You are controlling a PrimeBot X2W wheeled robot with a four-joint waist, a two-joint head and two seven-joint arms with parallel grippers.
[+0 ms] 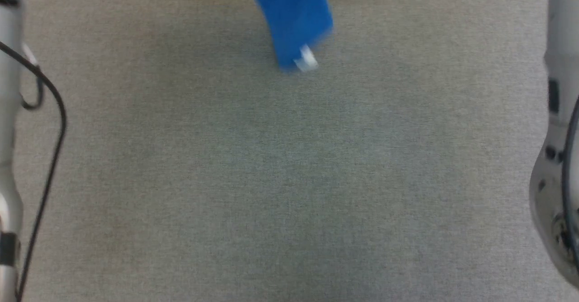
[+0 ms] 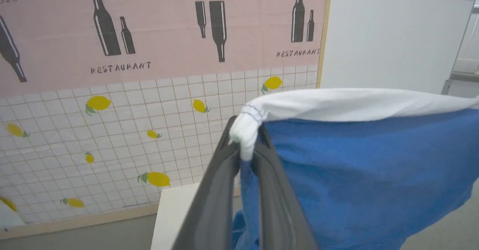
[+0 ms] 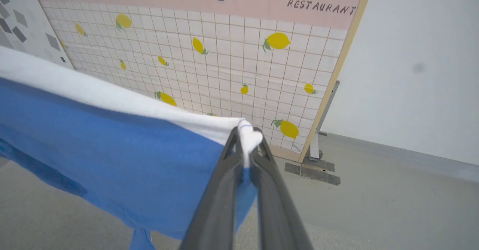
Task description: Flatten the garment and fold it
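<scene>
The blue shorts [image 1: 294,17] hang in the air above the grey carpet, blurred at the top middle of the head view, with a small white care tag [image 1: 306,60] at the low end. In the left wrist view my left gripper [image 2: 245,134] is shut on one corner of the white waistband [image 2: 355,104], and the blue fabric [image 2: 366,175] drapes off to the right. In the right wrist view my right gripper [image 3: 247,136] is shut on the opposite waistband corner, the shorts [image 3: 112,156] spreading to the left. The waistband is stretched between both grippers.
Grey carpet [image 1: 289,180] lies below. Pale forearms stand at the left edge [image 1: 9,157] and right edge [image 1: 556,157] of the head view. A tiled lemon-print panel [image 3: 224,66] with a foot plate [image 3: 312,169] stands ahead, and a white table edge [image 2: 176,212] is beneath.
</scene>
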